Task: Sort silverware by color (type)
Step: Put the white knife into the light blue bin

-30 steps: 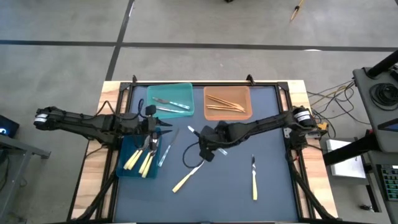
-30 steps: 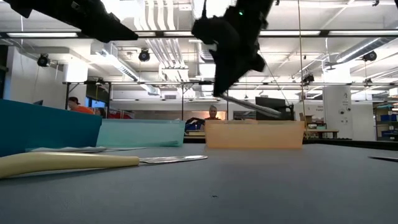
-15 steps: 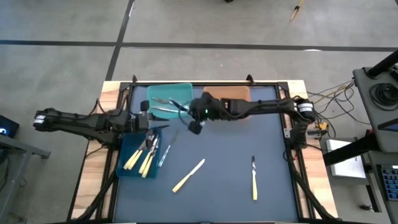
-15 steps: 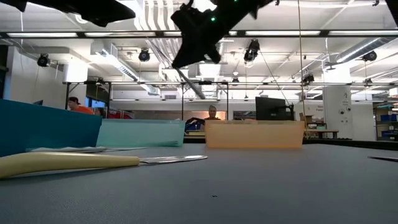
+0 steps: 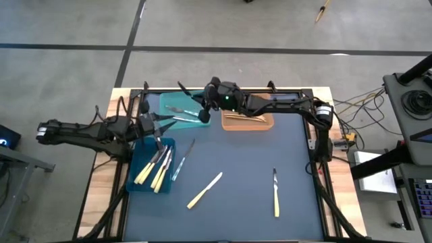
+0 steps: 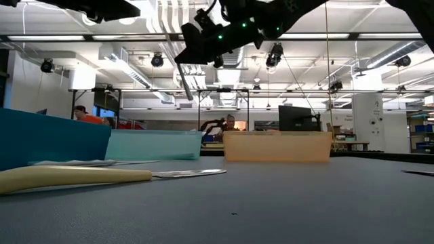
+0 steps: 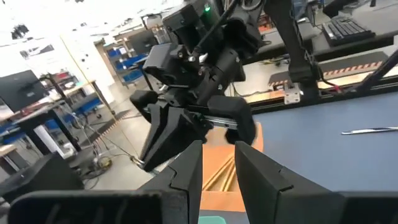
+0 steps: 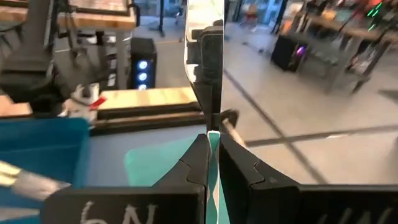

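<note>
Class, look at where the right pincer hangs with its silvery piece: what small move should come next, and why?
Probably lower and release. The right pincer, shut on a silvery utensil, hangs above the light teal bin, which already holds silvery pieces; the orange-tan ones lie in the orange bin.

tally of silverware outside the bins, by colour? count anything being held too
Pale yellow pieces on the mat: 2
Silvery grey pieces on the mat: 1
Silvery grey piece held in the right tool: 1
Orange-tan: 0
Total: 4
</note>
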Controlling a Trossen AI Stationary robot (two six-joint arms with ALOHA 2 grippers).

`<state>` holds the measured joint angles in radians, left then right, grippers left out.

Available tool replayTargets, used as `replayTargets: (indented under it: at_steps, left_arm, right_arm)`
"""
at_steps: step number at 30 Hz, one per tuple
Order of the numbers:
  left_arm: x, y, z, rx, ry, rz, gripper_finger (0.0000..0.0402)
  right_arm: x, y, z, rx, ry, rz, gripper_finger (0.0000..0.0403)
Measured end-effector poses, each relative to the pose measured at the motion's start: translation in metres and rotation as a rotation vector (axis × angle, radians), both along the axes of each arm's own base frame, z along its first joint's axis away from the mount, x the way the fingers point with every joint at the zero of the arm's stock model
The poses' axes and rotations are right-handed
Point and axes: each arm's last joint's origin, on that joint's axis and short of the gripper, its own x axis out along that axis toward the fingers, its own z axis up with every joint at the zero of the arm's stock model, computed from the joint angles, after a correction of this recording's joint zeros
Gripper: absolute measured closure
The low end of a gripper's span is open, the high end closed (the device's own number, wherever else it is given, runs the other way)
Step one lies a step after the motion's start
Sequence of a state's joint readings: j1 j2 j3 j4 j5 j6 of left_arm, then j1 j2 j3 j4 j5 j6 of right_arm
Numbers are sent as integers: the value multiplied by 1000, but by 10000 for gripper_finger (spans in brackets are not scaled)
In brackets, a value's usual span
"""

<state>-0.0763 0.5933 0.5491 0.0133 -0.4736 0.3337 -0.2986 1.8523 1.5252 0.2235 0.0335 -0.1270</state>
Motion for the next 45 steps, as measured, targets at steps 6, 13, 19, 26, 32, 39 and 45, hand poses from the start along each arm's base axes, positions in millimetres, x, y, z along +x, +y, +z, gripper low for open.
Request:
replayTargets:
  at_steps: [6,13,19,26,32,39,45]
  left_arm:
    - [0,8,10,60,-78,55,325]
    - [6,39,13,150,-93,128,325]
    - [7,91,8,134,-107,191,325]
    - [-3,141,-3,28,-150,104,326]
    - [0,158,-8,-41,-209,109,325]
    - [5,165,-11,-72,-250,99,300]
    - [9,169,-11,-86,-304,88,251]
  right_arm:
    - [-9,-30,4,-122,-10,-50,390]
    - [-23,-64,8,-228,-1,-103,390]
    - [-37,-90,8,-267,17,-117,390]
    - [-42,-99,6,-300,55,-132,390]
    - [-41,-97,5,-312,71,-124,390]
    - [-39,-93,5,-347,86,-108,390]
    - [-36,-88,5,-358,87,-96,390]
